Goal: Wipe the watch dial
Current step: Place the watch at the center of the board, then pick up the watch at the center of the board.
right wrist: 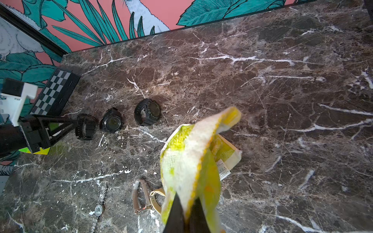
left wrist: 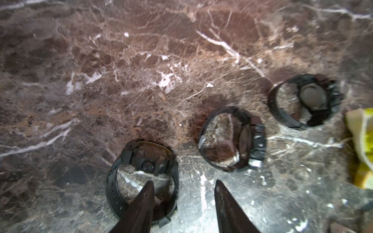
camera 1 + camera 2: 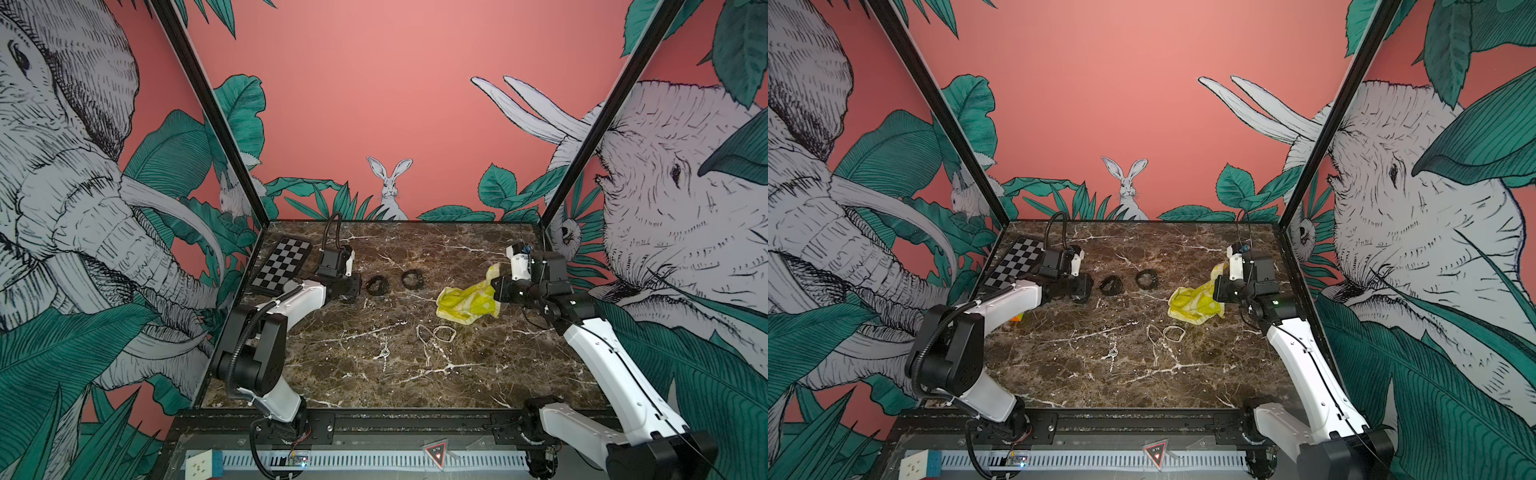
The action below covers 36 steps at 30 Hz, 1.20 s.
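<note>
**Left Fingers Parted at Nearest Watch; Cloth Clamped at Right**

The left gripper (image 2: 184,185) has its fingers parted and grips nothing. One fingertip overlaps the strap loop of the nearest black watch (image 2: 143,161); whether it sits inside the loop or above it cannot be told. That watch rests on its side on the marble table (image 2: 101,60), hidden behind the gripper in both top views. Taking 12 o'clock as the back wall, the middle watch (image 3: 377,285) and the far watch (image 3: 412,278) continue the row toward 3 o'clock. The right gripper (image 1: 186,203) is clenched on the yellow cloth (image 3: 467,303), which trails on the table at 4 o'clock of the row.

Hazards, as judged:
- A fingertip caught in the loop would drag the watch on withdrawal.
- An unheld watch on its side may slide under cloth pressure.
- The trailing cloth may sweep the tan strap (image 3: 436,332) at its 7 o'clock.
</note>
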Motion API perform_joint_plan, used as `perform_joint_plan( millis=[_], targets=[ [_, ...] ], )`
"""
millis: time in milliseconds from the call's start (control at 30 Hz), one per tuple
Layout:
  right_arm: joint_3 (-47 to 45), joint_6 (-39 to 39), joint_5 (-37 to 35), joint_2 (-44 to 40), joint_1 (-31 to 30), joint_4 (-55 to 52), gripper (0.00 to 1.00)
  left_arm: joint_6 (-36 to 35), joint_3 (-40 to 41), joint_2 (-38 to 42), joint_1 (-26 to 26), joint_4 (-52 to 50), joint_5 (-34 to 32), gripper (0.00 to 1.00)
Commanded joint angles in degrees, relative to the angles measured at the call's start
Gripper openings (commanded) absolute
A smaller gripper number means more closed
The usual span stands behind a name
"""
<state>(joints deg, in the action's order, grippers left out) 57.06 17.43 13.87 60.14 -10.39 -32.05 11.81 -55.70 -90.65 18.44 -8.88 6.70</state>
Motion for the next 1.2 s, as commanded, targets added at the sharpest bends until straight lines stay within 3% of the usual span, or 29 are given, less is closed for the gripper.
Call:
perform_joint_plan(
  millis=[0,167,433,700,1167],
  targets=[
    [2.2,0.5,0.6,-0.9,0.2,0.3,0.0,0.0,1.7,4.3,-0.2,-0.4,3.5,0.5],
    [2.0,0.8,0.9,-1.5,0.2,-0.5,0.0,-1.3,4.9,9.1,3.4,0.7,5.8,0.5],
    [0.7,1.6,0.6,-4.8,0.3,-4.3,0.0,-13.5,8.5,13.6,16.9,-0.5,9.7,0.49],
    [0.5,4.4,-5.8,-9.1,0.2,-11.9,0.0,-23.7,8.4,12.8,28.8,-0.7,12.2,0.49],
    [0.5,5.9,-6.7,-13.9,0.4,-16.8,0.0,-34.2,8.0,6.3,32.9,1.4,16.3,0.5]
  ],
)
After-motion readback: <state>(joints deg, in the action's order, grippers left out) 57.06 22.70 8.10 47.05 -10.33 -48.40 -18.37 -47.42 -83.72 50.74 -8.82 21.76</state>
